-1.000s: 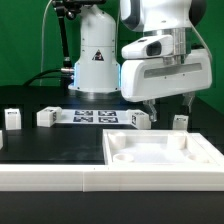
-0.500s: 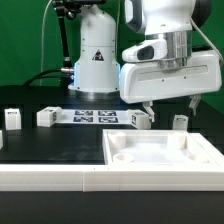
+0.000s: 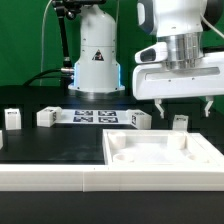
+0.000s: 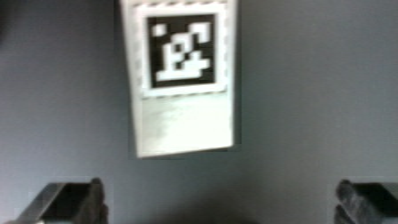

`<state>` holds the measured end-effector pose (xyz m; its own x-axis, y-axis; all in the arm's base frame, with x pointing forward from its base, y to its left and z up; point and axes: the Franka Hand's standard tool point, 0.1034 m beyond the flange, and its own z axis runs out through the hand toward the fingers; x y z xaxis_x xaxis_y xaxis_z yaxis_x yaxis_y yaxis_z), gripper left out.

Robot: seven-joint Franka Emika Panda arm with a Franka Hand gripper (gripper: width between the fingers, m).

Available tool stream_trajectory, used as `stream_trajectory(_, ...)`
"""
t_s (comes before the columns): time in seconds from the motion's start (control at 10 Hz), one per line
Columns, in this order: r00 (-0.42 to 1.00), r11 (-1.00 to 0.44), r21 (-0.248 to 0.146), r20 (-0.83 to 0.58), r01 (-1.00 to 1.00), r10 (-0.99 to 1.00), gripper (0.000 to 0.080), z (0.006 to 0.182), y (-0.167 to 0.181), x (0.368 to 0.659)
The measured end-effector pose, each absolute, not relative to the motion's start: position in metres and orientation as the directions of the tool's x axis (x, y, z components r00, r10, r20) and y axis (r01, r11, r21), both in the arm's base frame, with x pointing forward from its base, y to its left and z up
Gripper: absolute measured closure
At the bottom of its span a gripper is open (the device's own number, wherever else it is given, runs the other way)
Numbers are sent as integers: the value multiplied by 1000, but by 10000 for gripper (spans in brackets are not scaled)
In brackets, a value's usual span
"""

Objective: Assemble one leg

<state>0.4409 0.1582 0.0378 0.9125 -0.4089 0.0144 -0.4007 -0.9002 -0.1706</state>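
Note:
Several small white legs with tags lie on the black table. One leg (image 3: 181,121) lies at the exterior view's right, just below my gripper (image 3: 184,106). The gripper is open and empty, its fingers spread wide to either side above this leg. In the wrist view the same leg (image 4: 187,75) lies lengthwise with its tag facing the camera, ahead of the open gripper (image 4: 221,205); the fingertips (image 4: 71,202) do not touch it. Other legs lie at the middle (image 3: 140,118) and at the left (image 3: 46,116), (image 3: 12,118).
The large flat white panel (image 3: 160,150) with corner recesses lies in front of the gripper. The marker board (image 3: 95,116) lies flat behind, in front of the robot base (image 3: 95,60). A white ledge (image 3: 50,178) runs along the front.
The gripper has moved toward the exterior view's right, and is now above the right-hand leg. It stays open and empty. No part has moved.

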Motion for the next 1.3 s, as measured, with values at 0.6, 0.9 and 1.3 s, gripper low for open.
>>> stream_trajectory(0.6, 940, -932, -135, -116, -335, -321, 150, 33, 155, 435)
stream_trajectory(0.9, 917, -944, -114, -296, -311, -267, 150, 34, 153, 433)
stream_trajectory(1.3, 833, -944, -94, -505, -316, -228, 150, 30, 152, 431)
